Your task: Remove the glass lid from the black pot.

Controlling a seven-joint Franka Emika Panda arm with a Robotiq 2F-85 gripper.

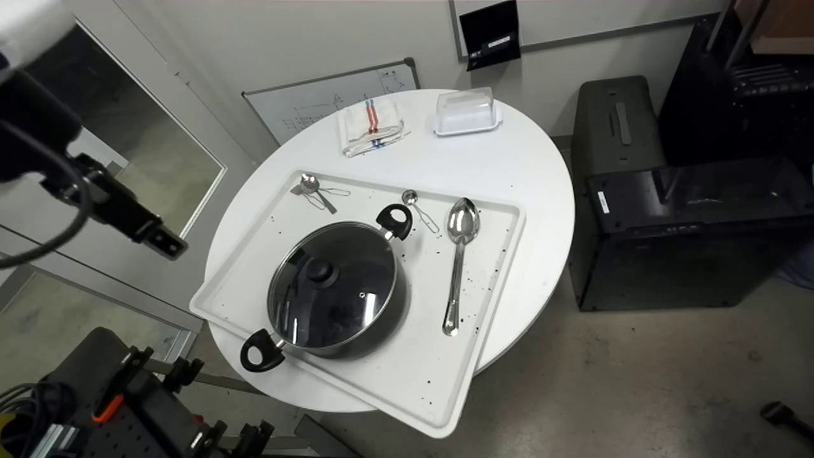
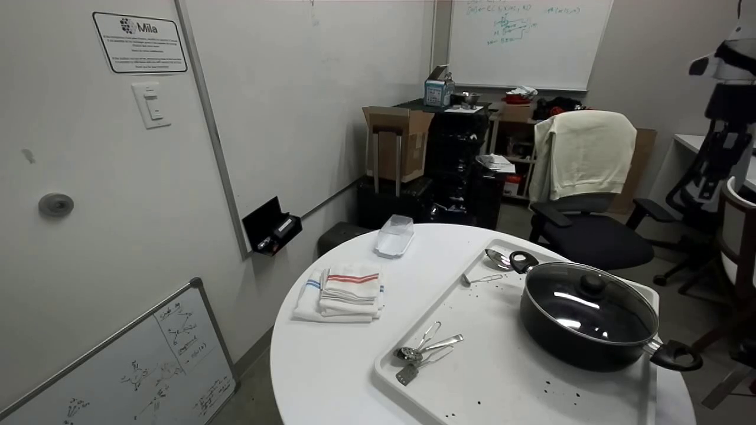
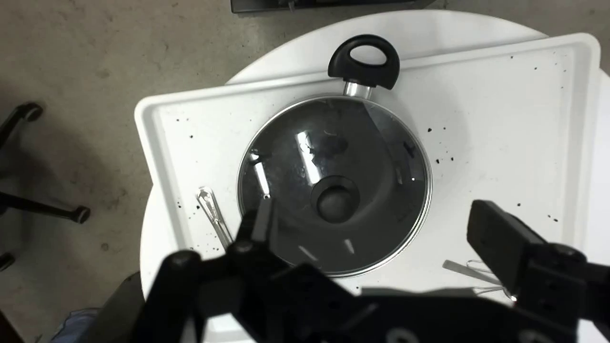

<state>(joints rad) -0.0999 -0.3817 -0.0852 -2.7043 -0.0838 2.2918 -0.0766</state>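
Note:
The glass lid (image 1: pixel 343 280) lies flat on the wide black pot (image 1: pixel 395 312), its dark knob (image 1: pixel 320 270) near the centre. The lid (image 2: pixel 561 295) and pot (image 2: pixel 552 336) also show at the right in an exterior view. In the wrist view the lid (image 3: pixel 376 157) fills the middle, with the knob (image 3: pixel 336 204) upward and one pot handle (image 3: pixel 367 71) beyond it. My gripper (image 1: pixel 166 243) is raised to the side of the pot in an exterior view. In the wrist view the gripper's fingers (image 3: pixel 374 207) are wide apart with nothing between them, above the lid and touching nothing.
The pot stands on a white rimmed tray (image 1: pixel 420 388) on a round white table (image 1: pixel 528 165). A large spoon (image 1: pixel 458 254), a small spoon (image 1: pixel 410 198) and small utensils (image 1: pixel 311 184) lie on the tray. Folded towels (image 1: pixel 372 124) and a clear-lidded dish (image 1: pixel 467 114) stand behind.

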